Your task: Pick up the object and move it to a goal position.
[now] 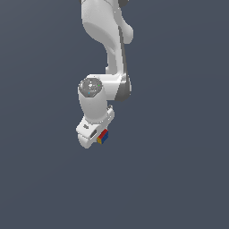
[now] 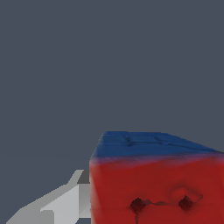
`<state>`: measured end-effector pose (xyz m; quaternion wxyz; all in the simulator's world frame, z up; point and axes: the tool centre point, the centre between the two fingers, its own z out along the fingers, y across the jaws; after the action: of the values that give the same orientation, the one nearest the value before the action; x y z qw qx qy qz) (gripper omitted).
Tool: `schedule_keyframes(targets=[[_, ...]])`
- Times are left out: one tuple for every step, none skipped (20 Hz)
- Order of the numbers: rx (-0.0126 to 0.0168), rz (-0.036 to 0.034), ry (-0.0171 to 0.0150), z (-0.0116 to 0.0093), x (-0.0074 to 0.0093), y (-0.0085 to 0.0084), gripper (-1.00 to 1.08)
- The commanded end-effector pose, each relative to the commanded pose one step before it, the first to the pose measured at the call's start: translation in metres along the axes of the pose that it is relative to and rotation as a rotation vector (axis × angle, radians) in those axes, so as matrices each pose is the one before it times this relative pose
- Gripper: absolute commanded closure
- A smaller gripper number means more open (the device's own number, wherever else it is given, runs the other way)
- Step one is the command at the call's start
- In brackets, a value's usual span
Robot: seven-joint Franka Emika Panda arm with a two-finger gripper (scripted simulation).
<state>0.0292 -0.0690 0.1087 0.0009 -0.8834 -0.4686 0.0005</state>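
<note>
The white arm (image 1: 105,53) hangs before a plain grey-blue background, with no legible marking on it. At its lower end the pincer (image 1: 99,136) is closed on the cube (image 1: 103,136), which sits between its fingertips. The exterior view shows red, blue and yellow faces. The wrist view shows only the dotted red face, a blue face and one grey finger (image 2: 65,203) beside the cube.
</note>
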Motion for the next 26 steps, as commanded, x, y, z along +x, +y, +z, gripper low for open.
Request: schedule_keyframes(targets=[[-0.00169, -0.00025, 0.00145, -0.02221, 0.00329, 0.01026, 1.08], [0.0, 0.0, 0.0, -0.00868, 0.00129, 0.00417, 1.08], [0.0, 0.0, 0.0, -0.0088, 0.00131, 0.00425, 1.08], [0.0, 0.0, 0.0, -0.00889, 0.00134, 0.00432, 1.08], [0.0, 0.0, 0.0, -0.00896, 0.00135, 0.00437, 1.08], [0.0, 0.0, 0.0, -0.00884, 0.00135, 0.00433, 1.08], [0.0, 0.0, 0.0, -0.00846, 0.0013, 0.00417, 1.08], [0.0, 0.0, 0.0, -0.00809, 0.00125, 0.00401, 1.08], [0.0, 0.0, 0.0, -0.00775, 0.00121, 0.00386, 1.08], [0.0, 0.0, 0.0, -0.00744, 0.00117, 0.00372, 1.08], [0.0, 0.0, 0.0, -0.00714, 0.00113, 0.00359, 1.08], [0.0, 0.0, 0.0, -0.00686, 0.00109, 0.00347, 1.08], [0.0, 0.0, 0.0, -0.0066, 0.00106, 0.00335, 1.08], [0.0, 0.0, 0.0, -0.00635, 0.00102, 0.00324, 1.08], [0.0, 0.0, 0.0, -0.0061, 0.00099, 0.00313, 1.08], [0.0, 0.0, 0.0, -0.00587, 0.00096, 0.00303, 1.08], [0.0, 0.0, 0.0, -0.00565, 0.00093, 0.00293, 1.08], [0.0, 0.0, 0.0, -0.00544, 0.0009, 0.00283, 1.08], [0.0, 0.0, 0.0, -0.00523, 0.00087, 0.00274, 1.08], [0.0, 0.0, 0.0, -0.00503, 0.00084, 0.00265, 1.08], [0.0, 0.0, 0.0, -0.00483, 0.00082, 0.00256, 1.08], [0.0, 0.0, 0.0, -0.00464, 0.00079, 0.00247, 1.08], [0.00016, 0.00049, -0.00046, -0.0042, 0.00057, 0.00259, 1.08], [0.0, 0.0, 0.0, -0.00427, 0.00074, 0.0023, 1.08], [0.0, 0.0, 0.0, -0.00409, 0.00071, 0.00222, 1.08], [0.0, 0.0, 0.0, -0.00392, 0.00069, 0.00214, 1.08]])
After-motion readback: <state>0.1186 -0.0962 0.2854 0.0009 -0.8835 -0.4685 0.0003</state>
